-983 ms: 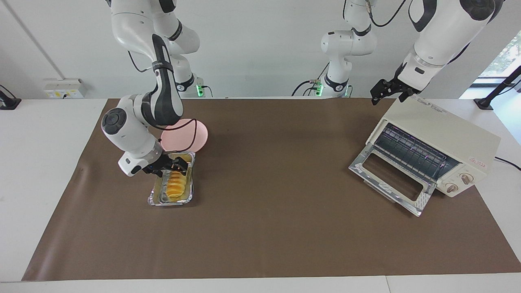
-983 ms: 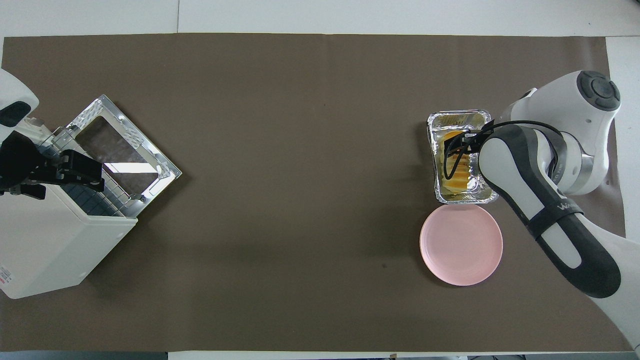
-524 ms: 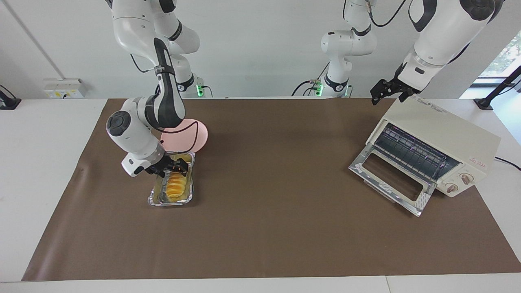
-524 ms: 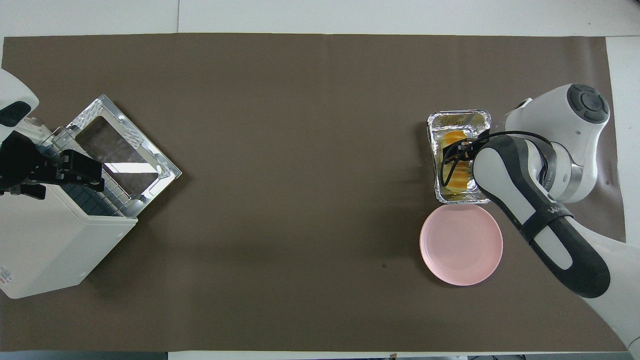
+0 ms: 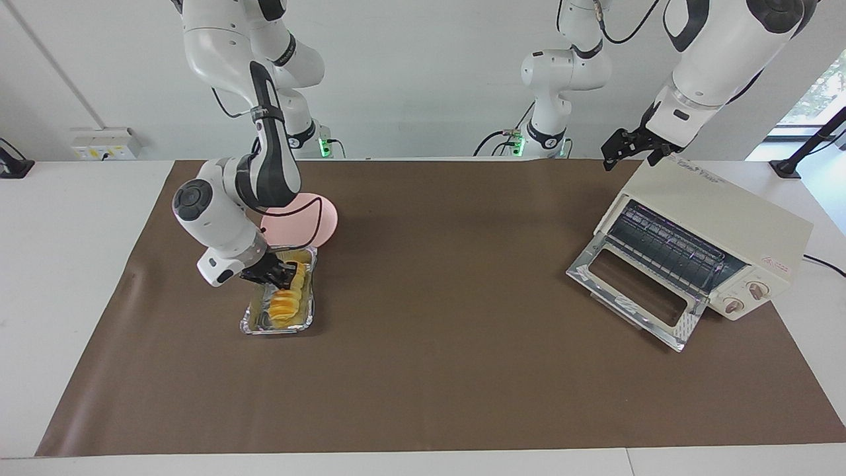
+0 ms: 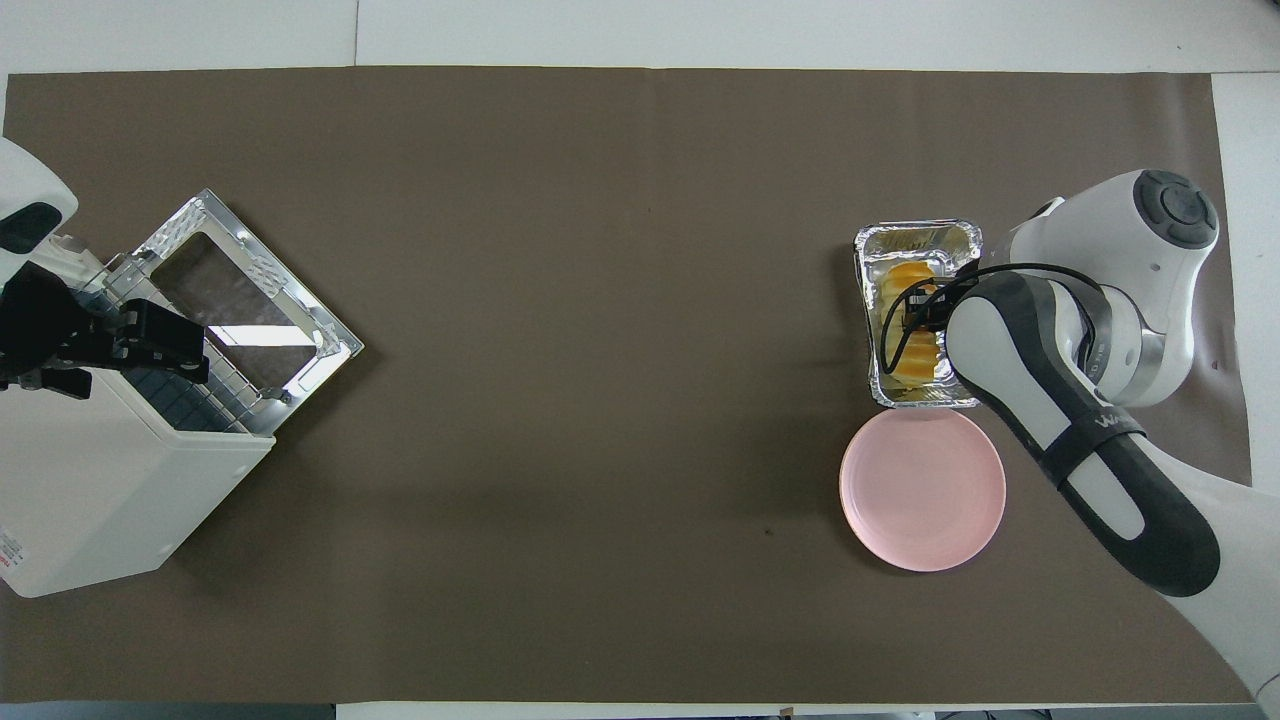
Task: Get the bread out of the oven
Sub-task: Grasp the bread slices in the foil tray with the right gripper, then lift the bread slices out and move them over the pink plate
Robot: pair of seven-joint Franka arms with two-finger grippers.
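**Right gripper pinching the bread in the foil tray; oven stands open and bare**

Bread [image 5: 289,295] lies in the foil tray [image 5: 248,322] at the right arm's end of the table, well apart from the oven [image 5: 710,228]. So it is already out of the oven. Oven door [image 5: 631,289] hangs open toward the table's middle; only the wire rack [image 5: 664,248] shows inside.

Right gripper [image 5: 285,273] is down in the tray, reaching in from the side toward the right arm's table end. Its fingers are drawn in near the middle of the loaf, across its width. The pinch looks made, though whether it is firm I cannot tell.

Key relation: the loaf's long axis runs away from the robots, along the tray. The fingers sit crosswise to that axis and near its middle, so both ends stick out free. Judged risk: the loaf may droop or hinge at a ridge on lifting.

Pink plate [image 5: 320,221] sits just beside the tray, nearer the robots, a likely set-down spot along the loaf's own line.

Left gripper [image 5: 633,147] waits above the oven's top, fingers spread, holding nothing. The right arm is plainly the nearer one.
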